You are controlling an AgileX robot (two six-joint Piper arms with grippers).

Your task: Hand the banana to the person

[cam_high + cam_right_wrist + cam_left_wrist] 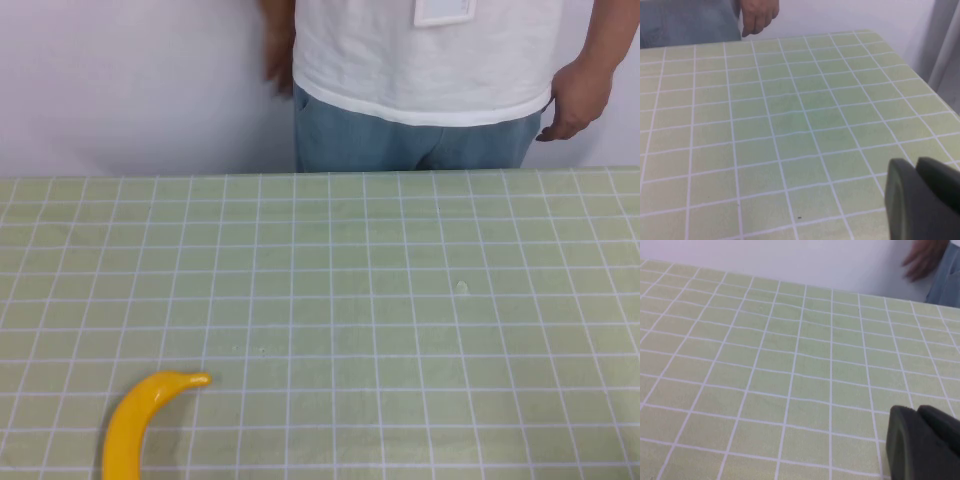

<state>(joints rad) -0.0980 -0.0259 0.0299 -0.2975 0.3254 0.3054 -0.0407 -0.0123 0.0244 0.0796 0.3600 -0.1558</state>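
The banana (pixel 140 425), yellow-orange and curved, lies on the green checked tablecloth at the near left, its tip pointing right. The person (pixel 430 60) stands behind the table's far edge in a white T-shirt with a badge and blue jeans, arms hanging at the sides. My left gripper (pixel 916 411) is shut and empty, well above bare cloth. My right gripper (pixel 916 164) is shut and empty over the cloth near the table's right side. Neither gripper shows in the high view. The banana is out of both wrist views.
The table (pixel 400 300) is covered in a green cloth with white grid lines. A white wall (pixel 130 80) stands behind it. The person's hands show in the left wrist view (pixel 922 260) and the right wrist view (pixel 759 15). The table's right edge (pixel 920 55) shows there too.
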